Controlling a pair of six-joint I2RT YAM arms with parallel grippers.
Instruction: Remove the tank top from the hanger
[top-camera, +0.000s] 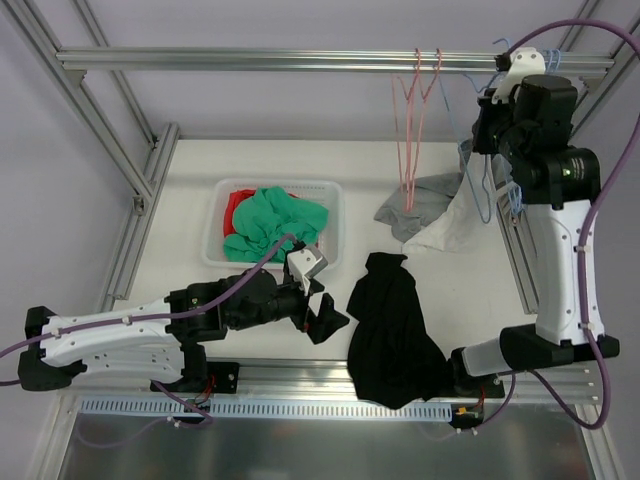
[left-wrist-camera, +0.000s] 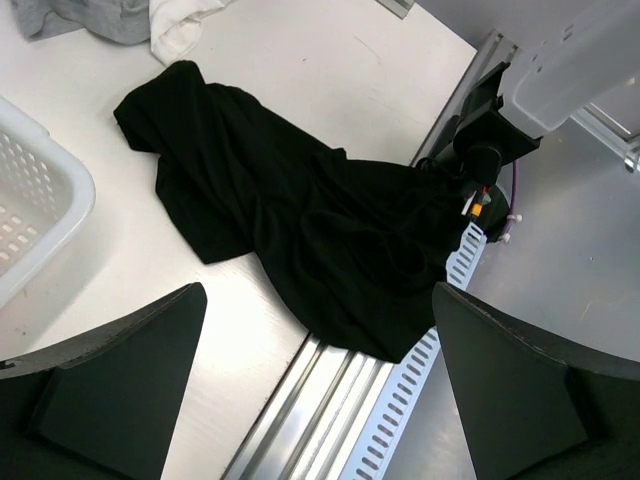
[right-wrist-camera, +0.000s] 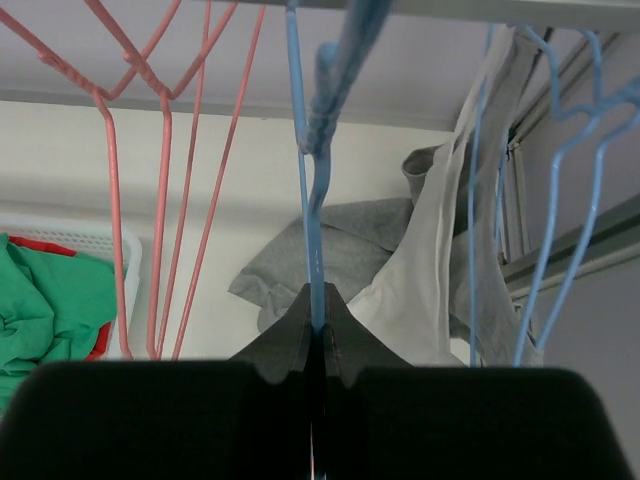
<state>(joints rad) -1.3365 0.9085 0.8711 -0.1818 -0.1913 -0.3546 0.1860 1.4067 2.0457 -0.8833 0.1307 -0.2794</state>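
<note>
Table (top-camera: 190, 160) holding: basket (top-camera: 222, 195) at left-centre with clothes (top-camera: 275, 222) heaped in it; crumpled garment (top-camera: 392, 330) right of it at the front edge; second garment (top-camera: 410, 205) behind that; tank top (top-camera: 452, 228) beside it, draped from a hanger (right-wrist-camera: 472, 220) on the overhead rail (top-camera: 250, 60).

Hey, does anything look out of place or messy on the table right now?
Yes. The black garment lies crumpled, its near end spilling over the table's edge onto the metal rail. A grey garment sits bunched on the table below the blue hanger rather than hanging straight.
</note>
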